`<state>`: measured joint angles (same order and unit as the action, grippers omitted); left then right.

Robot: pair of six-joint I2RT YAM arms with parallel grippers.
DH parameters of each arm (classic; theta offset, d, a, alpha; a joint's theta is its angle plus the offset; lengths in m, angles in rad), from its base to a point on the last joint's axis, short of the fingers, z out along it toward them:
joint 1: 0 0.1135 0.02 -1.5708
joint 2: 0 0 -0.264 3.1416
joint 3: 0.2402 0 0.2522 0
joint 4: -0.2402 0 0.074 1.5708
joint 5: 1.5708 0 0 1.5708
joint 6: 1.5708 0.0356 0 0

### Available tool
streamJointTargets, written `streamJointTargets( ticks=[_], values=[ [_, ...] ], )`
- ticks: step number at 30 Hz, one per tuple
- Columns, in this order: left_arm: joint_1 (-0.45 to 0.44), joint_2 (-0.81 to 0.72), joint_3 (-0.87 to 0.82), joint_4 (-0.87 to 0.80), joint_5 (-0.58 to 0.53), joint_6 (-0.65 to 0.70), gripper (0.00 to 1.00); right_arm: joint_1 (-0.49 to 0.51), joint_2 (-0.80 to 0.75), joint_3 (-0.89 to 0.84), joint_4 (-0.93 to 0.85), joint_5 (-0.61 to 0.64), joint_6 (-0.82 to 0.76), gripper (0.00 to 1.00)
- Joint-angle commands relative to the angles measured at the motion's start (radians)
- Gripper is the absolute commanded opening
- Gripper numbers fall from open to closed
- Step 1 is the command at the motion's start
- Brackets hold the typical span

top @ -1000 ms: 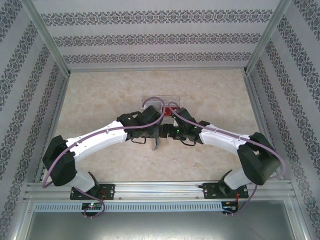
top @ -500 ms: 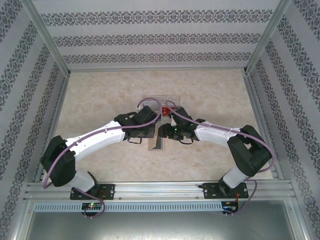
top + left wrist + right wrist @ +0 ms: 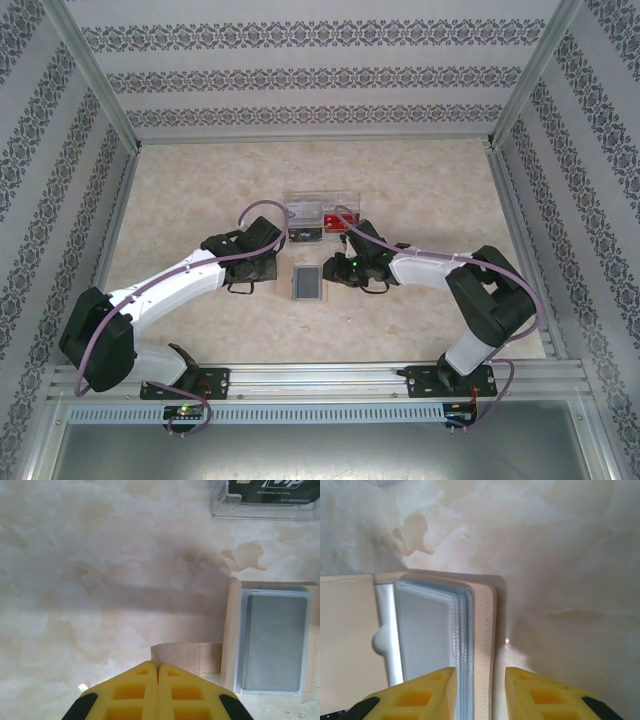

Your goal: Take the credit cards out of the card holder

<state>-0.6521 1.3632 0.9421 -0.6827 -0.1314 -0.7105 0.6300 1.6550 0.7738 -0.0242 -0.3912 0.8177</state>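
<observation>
The card holder [image 3: 307, 284] lies open on the table, tan outside with grey-blue clear sleeves [image 3: 275, 640] facing up. My left gripper [image 3: 158, 666] is shut on the end of its tan strap [image 3: 190, 656], just left of the holder [image 3: 280, 272]. My right gripper [image 3: 480, 672] is open and straddles the holder's right edge [image 3: 487, 630]: one finger over the sleeves, the other over bare table. A red credit card [image 3: 334, 220] lies in the clear tray behind. No card shows in the top sleeve.
The clear plastic tray [image 3: 322, 208] stands just behind the holder and also holds a dark card [image 3: 270, 486]. Aluminium frame posts and patterned walls border the marble table [image 3: 200, 200] on three sides. Both arms meet at the table's middle.
The holder has gone from standing folded between the grippers to lying flat and open. My left arm has drawn back to the left. My right gripper's jaws have narrowed.
</observation>
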Motion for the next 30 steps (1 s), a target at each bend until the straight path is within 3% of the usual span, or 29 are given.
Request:
streamJointTargets(
  ticks=[1, 6, 10, 16, 30],
  values=[
    [0.014, -0.004, -0.022, -0.014, 0.003, 0.005, 0.0, -0.006, 0.027, -0.005, 0.036, -0.036, 0.027, 0.33],
    [0.013, 0.001, -0.047, 0.007, 0.017, -0.003, 0.0, -0.001, 0.064, -0.01, 0.068, -0.062, 0.045, 0.31],
    [0.014, 0.002, -0.053, 0.018, 0.025, -0.006, 0.0, 0.004, 0.075, -0.011, 0.098, -0.076, 0.059, 0.24],
    [0.014, 0.003, -0.062, 0.02, 0.027, -0.008, 0.0, -0.002, 0.057, -0.014, 0.109, -0.084, 0.058, 0.0],
    [0.088, 0.112, -0.087, 0.104, 0.105, 0.013, 0.0, 0.052, -0.126, 0.117, -0.15, 0.045, -0.009, 0.0]
  ],
)
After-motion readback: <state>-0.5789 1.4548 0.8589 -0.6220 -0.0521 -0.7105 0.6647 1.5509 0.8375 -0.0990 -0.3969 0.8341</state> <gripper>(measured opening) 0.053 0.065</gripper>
